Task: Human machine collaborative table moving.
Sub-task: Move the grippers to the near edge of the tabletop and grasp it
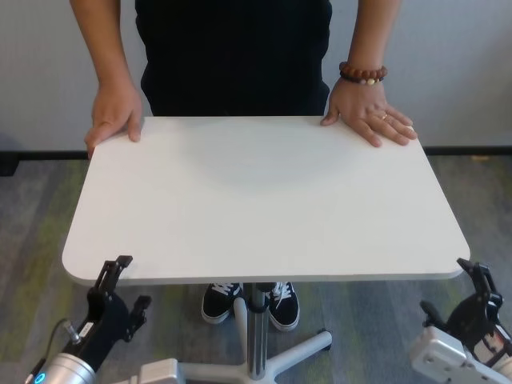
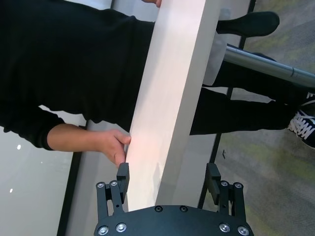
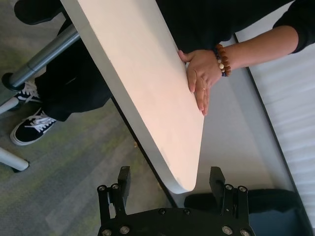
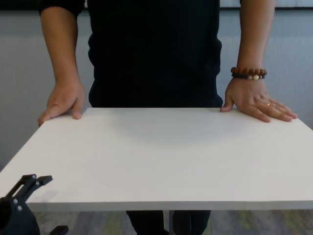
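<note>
The table [image 1: 264, 200] has a large white top on a slim silver pedestal leg [image 1: 256, 336]. The human [image 1: 236, 56], in a black shirt, stands at the far side with both hands flat on the far corners; the bracelet [image 1: 362, 74] is on the hand at the right. My left gripper [image 1: 130, 284] is open at the near left corner, and the table's edge [image 2: 167, 123] runs between its fingers [image 2: 123, 178]. My right gripper [image 1: 452, 290] is open at the near right corner, and its fingers [image 3: 216, 178] straddle the rounded corner [image 3: 184, 182]. Both left fingers show in the chest view.
The pedestal's star base [image 1: 308, 350] lies on grey carpet under the table, next to the human's black shoes [image 1: 248, 302]. A pale wall with a dark skirting strip [image 1: 472, 150] stands close behind the human.
</note>
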### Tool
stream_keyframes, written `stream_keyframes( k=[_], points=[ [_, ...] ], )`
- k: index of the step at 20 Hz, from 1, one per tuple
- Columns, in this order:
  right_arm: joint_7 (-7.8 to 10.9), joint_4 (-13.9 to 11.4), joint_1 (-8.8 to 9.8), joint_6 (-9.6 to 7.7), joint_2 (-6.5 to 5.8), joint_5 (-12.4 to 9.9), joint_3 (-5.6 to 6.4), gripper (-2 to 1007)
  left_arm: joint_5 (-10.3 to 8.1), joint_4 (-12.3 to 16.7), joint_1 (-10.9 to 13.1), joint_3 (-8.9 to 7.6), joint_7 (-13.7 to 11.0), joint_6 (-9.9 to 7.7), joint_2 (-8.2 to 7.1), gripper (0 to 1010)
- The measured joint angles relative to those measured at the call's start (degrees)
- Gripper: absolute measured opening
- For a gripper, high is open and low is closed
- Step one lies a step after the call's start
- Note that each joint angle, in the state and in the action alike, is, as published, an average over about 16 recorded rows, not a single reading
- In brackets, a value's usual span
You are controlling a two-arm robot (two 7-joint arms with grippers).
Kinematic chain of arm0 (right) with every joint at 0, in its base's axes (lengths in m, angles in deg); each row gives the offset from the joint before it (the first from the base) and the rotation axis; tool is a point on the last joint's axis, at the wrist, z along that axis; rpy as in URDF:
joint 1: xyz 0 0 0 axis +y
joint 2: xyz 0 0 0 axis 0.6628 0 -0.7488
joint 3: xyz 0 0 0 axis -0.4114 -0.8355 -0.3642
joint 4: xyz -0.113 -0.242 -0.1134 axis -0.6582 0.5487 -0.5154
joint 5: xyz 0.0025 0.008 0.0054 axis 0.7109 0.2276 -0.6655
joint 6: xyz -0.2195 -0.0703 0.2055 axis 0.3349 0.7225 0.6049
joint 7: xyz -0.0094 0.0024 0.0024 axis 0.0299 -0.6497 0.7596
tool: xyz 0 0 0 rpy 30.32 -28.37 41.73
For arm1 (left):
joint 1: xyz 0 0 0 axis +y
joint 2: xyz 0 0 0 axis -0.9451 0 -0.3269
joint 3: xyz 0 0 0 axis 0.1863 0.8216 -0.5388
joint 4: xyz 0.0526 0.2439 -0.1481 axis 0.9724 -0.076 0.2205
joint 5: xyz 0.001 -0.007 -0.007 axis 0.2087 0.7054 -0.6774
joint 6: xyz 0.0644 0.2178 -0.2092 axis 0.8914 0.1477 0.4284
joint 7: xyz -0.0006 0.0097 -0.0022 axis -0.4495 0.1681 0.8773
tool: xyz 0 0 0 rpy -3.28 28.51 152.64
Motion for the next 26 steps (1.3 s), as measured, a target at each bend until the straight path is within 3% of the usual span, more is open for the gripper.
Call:
stream_keyframes(
  k=[10,26],
  points=[
    [2.22,2.32,-3.32,-1.41,1.75,3.50,-0.97,1005,1.68,-4.01,-2.38,-0.65,0.48,0.59,2.65,1000],
    [3.60,6.62,-6.41,-0.45,4.73,6.88,-1.11,1005,3.44,-7.58,-4.55,-2.26,0.36,0.69,6.00,1000]
  ],
)
